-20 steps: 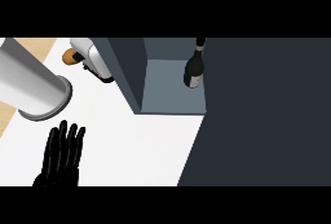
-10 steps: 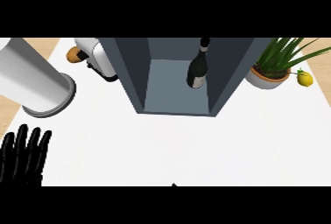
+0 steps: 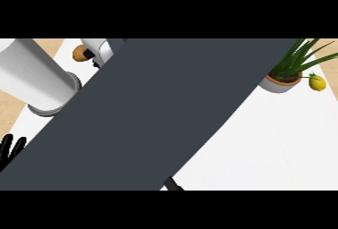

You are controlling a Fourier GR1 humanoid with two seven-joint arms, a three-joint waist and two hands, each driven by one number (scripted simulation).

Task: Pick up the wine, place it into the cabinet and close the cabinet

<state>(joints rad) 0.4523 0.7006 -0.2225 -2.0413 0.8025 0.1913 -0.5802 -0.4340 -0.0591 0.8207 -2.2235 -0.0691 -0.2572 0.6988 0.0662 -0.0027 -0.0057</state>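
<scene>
The dark cabinet door (image 3: pixel 165 112) sweeps slantwise across the counter (image 3: pixel 277 143), apparently mid-swing toward closing, hiding the wine and cabinet interior, while the left hand (image 3: pixel 9 150) rests straight-fingered at the left edge and the right hand's state cannot be told.

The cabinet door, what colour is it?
Dark slate grey cabinet door, head view.

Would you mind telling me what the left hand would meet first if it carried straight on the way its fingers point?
Probably the white cylinder: the left hand points up the view toward it, though depth is unclear.
</scene>
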